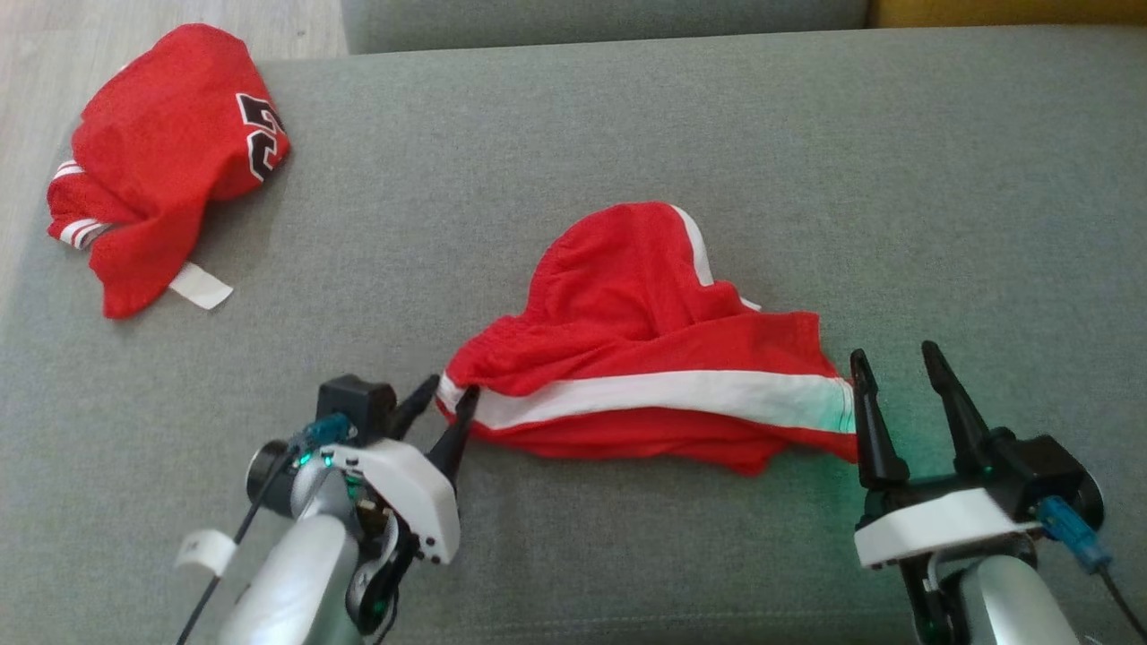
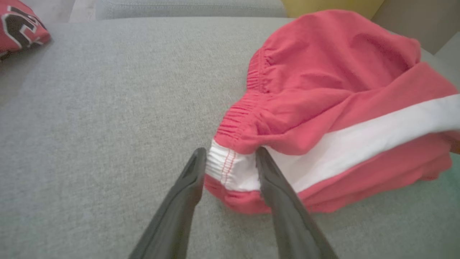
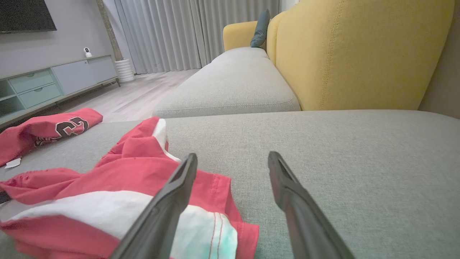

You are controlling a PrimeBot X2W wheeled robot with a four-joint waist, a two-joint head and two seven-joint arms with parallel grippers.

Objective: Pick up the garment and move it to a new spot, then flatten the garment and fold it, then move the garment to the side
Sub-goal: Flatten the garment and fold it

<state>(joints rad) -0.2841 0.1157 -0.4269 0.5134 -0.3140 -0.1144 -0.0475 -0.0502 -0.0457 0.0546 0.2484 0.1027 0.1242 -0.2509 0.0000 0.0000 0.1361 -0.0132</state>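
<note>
The garment [image 1: 645, 358] is a pair of red shorts with a white side stripe, lying crumpled in the middle of the grey sofa cushion [image 1: 627, 134]. My left gripper [image 1: 451, 390] is at its left end. In the left wrist view the fingers of this gripper [image 2: 230, 153] straddle the white waistband corner of the garment [image 2: 323, 90], still apart, with cloth between them. My right gripper [image 1: 893, 354] stands open just past the right hem. In the right wrist view its left finger overlaps the garment [image 3: 107, 180], and mostly bare cushion lies between the fingers of the gripper [image 3: 233, 155].
A second red garment with a black number [image 1: 161, 161] lies bunched at the cushion's far left corner, a white tag [image 1: 201, 287] beside it. Wooden floor [image 1: 36, 54] lies beyond the left edge. A yellow backrest [image 3: 359, 54] rises behind the cushion on the right.
</note>
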